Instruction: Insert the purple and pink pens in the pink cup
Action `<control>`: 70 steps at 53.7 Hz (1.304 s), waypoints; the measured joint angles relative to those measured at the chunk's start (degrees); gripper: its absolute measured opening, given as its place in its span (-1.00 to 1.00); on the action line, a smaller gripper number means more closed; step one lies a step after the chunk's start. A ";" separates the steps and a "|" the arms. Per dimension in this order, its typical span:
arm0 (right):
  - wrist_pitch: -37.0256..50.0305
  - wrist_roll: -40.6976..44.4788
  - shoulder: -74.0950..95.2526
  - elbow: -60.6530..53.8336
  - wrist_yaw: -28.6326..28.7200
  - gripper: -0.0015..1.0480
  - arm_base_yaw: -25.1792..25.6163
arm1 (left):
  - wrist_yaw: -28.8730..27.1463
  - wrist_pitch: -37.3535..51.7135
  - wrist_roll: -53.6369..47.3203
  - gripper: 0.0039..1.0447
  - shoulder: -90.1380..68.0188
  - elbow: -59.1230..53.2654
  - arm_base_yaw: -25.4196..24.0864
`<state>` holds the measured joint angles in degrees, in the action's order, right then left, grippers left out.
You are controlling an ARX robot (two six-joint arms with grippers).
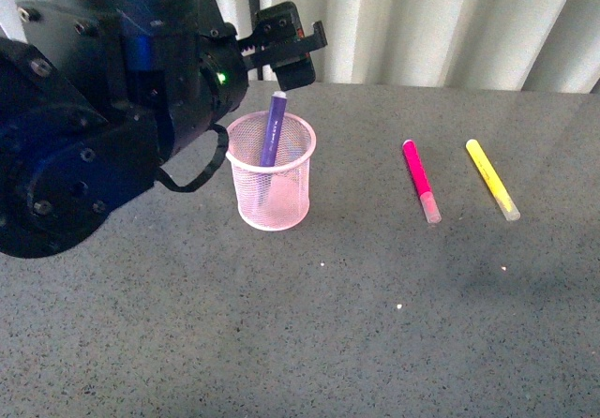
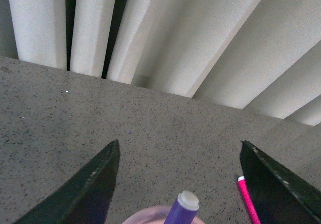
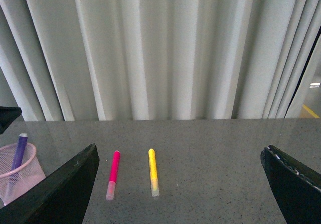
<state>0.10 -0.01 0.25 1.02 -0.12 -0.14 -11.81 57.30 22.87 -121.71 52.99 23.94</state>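
Purple pen (image 1: 274, 129) is standing inside the pink cup (image 1: 281, 210), so we are logging it as inserted. It is leaning a little, with its white end tip poking up above the rim and its lower end sitting down inside the mesh. We are seeing the cup sitting upright on the grey speckled table (image 1: 375, 324), left of centre in the front view.

Left gripper (image 1: 298, 62) is hovering just above the pen's top end. Its jaws are standing spread apart and gripping nothing. In the left wrist view the pen tip is showing between the two jaws, touching neither.

Pink pen (image 1: 419, 179) is lying flat on the table, outside the cup and well to its right, clear cap end pointing toward the robot. Yellow marker (image 1: 490, 179) is lying near it, further right, roughly parallel and not touching.

Right gripper (image 3: 180, 148) is showing only in its own wrist view. We are marking its jaws as wide apart and empty, hanging above the table. Pale pleated curtain (image 1: 422, 24) is hanging behind the table's far edge.
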 joint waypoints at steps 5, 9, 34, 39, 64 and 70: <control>0.00 0.02 0.00 0.00 0.00 0.87 0.00 | 1.55 -9.70 -4.26 0.86 7.89 -2.73 -1.01; 0.00 0.00 0.00 0.00 0.00 0.87 0.00 | 5.70 -23.65 -9.75 0.86 17.88 -5.57 -2.73; 0.00 0.00 0.00 0.00 -0.04 0.87 0.00 | -3.08 -9.22 -21.31 0.40 34.21 -22.84 -6.88; 0.00 0.00 0.00 0.00 -0.04 0.87 0.00 | -2.27 0.26 -21.79 0.10 38.05 -28.57 -9.14; 0.00 0.02 0.00 0.00 0.02 0.87 0.00 | 5.57 0.57 -22.45 -0.93 57.18 -46.47 -17.51; 0.00 0.00 0.00 0.00 0.02 0.87 0.00 | 6.93 -3.21 -22.47 -0.93 62.73 -49.20 -18.84</control>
<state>0.10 -0.01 0.25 1.02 -0.10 -0.14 -4.89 54.08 0.40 -58.98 3.79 5.10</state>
